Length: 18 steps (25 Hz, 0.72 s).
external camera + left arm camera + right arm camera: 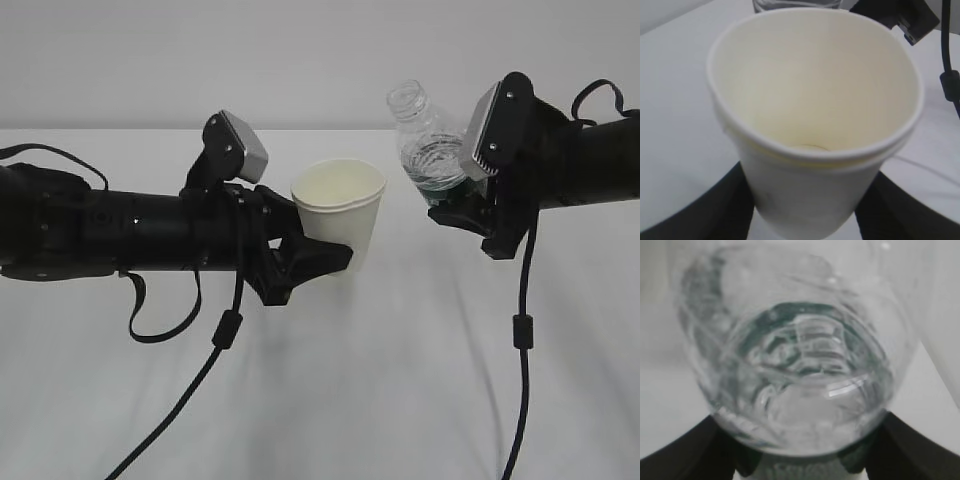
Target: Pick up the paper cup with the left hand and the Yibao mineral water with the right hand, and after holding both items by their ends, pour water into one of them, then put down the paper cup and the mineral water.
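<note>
Nearest, at the centre of the exterior view, the left hand [318,252] holds the paper cup [338,215] clear of the tabletop [330,400], its jaws pinching the cup's lower wall; the inside looks dry. Behind it, in the upper right, the right gripper [462,196] has its jaws clamped round the lower end of the Yibao mineral water [428,147], which tilts, open mouth up and left, just beside the cup. Both seem lifted and the pour over; next, the cup and bottle likely need lowering and putting down.

Two black arms [120,230] — each topped by a grey camera block [243,146], trailing black cables [520,330].
</note>
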{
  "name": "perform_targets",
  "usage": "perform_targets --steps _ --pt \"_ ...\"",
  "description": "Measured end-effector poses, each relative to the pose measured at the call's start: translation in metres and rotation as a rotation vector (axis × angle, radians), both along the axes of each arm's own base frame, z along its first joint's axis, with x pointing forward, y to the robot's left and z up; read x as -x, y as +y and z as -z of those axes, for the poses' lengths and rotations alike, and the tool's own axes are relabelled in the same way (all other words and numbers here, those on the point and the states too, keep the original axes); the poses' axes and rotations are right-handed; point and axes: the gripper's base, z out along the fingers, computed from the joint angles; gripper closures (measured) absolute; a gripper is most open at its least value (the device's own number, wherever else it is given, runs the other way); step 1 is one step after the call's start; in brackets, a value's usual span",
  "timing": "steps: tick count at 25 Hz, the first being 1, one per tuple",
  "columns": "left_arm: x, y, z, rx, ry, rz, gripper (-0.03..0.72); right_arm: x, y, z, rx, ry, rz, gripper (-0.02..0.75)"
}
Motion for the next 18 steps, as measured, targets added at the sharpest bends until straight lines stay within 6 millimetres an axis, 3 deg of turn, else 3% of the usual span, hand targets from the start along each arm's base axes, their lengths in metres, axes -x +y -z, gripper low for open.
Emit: perform_targets --steps 9,18 --pt "0.001 -0.005 0.014 -0.013 0.037 0.006 0.272 0.000 -0.003 0.002 0.084 -0.029 -0.027 0.229" --pt "0.002 -0.005 0.013 0.002 0.036 0.013 0.272 -0.001 -0.005 0.003 0.171 -0.076 -0.061 0.229"
